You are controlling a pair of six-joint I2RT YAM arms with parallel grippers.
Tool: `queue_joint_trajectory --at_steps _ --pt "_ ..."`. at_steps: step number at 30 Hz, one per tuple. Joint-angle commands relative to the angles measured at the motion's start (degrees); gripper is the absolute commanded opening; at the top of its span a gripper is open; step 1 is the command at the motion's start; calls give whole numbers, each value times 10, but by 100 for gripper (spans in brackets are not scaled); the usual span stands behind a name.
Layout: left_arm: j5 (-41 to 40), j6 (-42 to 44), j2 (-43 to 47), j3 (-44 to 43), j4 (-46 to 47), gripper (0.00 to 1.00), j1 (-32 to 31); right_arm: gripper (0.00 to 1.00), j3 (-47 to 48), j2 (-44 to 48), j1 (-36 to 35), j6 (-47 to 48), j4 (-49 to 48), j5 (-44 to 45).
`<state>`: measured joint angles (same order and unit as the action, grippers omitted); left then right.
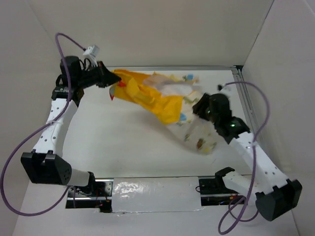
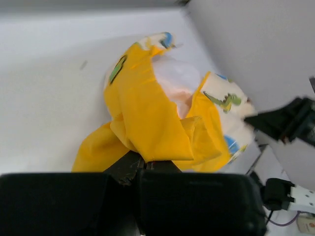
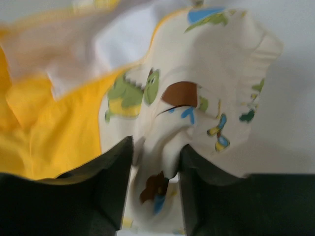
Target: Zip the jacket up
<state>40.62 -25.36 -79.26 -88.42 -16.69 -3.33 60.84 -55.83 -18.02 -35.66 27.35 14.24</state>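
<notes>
- Left gripper (image 1: 109, 81) first: it is out at the far-left corner of the table (image 1: 123, 142). Its jaws are tight together on a bunch of the yellow lining.
- The left wrist view confirms it. The yellow cloth runs straight into the closed left gripper (image 2: 147, 164), with no gap showing.
- Over to the right gripper (image 1: 199, 109), above the right side of the table. Its jaws stand clearly apart, about halfway.
- In the right wrist view a fold of cream dinosaur-print fabric sits between the two dark fingers (image 3: 110, 172) of the right gripper (image 3: 155, 162). The cloth touches both inner faces, but I cannot tell if it is pinched at all.
- The jacket (image 1: 157, 101) stretches across the far half of the table. Its yellow end is at the far left and its cream printed end is on the right side, blurred there.
- The zipper itself is not visible in any view.
- Count: one jacket, two arms, two grippers, two purple cables (image 1: 269, 112), and one silvery strip (image 1: 147, 189) along the near edge of the table.
</notes>
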Motion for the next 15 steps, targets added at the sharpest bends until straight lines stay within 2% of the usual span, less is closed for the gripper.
queue_joint_trajectory --at_steps 1,2,3,4,5,6,7,9,12,15 --pt "-75 0 -14 145 27 0 59 57 -141 -21 -83 -56 -48 -51" --pt "-102 -6 -21 163 24 15 70 76 -165 -34 -135 -71 -46 -56" --pt "-139 -33 -33 169 12 35 83 87 -172 -39 -160 -73 -41 -58" --pt "-161 -40 -63 149 -10 61 117 99 -173 -46 -203 -71 -37 -59" --pt "-155 -48 -80 129 -62 99 136 100 -165 -58 -219 -64 -31 -44" --pt "-142 -52 -98 110 -83 99 167 100 -158 -62 -230 -56 -18 -34" --pt "-128 -57 -123 72 -99 99 176 100 -137 -72 -241 -47 -11 -23" --pt "-115 -68 -133 53 -114 99 184 100 -115 -77 -236 -33 -4 -4" --pt "-97 -70 -106 82 -84 99 160 100 -72 -89 -210 -12 -14 2" --pt "-63 -80 -64 140 -58 99 120 100 -24 -152 -157 17 -22 -18"
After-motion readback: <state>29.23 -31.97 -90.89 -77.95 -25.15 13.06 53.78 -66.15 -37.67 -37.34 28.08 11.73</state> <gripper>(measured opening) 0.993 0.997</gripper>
